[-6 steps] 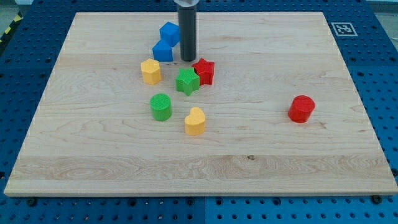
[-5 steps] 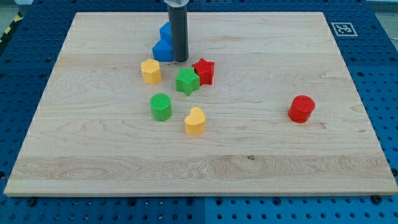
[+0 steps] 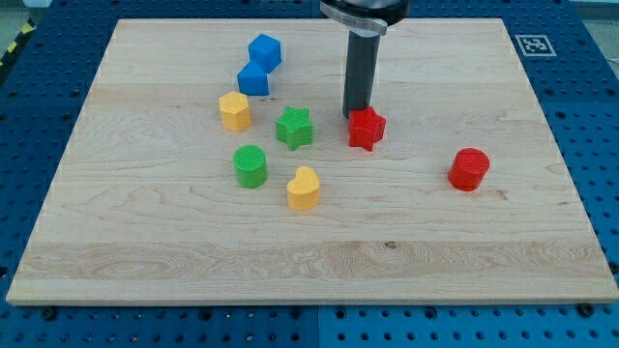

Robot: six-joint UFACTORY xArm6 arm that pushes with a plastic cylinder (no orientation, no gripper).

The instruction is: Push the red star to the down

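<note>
The red star (image 3: 367, 129) lies on the wooden board (image 3: 309, 251), right of the board's middle and apart from the other blocks. My tip (image 3: 356, 115) stands just above the star's upper left edge, touching or nearly touching it. The dark rod rises from there to the view's top. The green star (image 3: 294, 127) lies to the red star's left with a clear gap between them.
Two blue blocks (image 3: 263, 50) (image 3: 253, 79) lie at the upper left. A yellow block (image 3: 234, 111), a green cylinder (image 3: 250, 165) and a yellow heart-shaped block (image 3: 304, 188) lie left of centre. A red cylinder (image 3: 469, 169) lies at the right.
My tip has moved from beside the blue blocks to the right. The red star has shifted right and slightly down, away from the green star.
</note>
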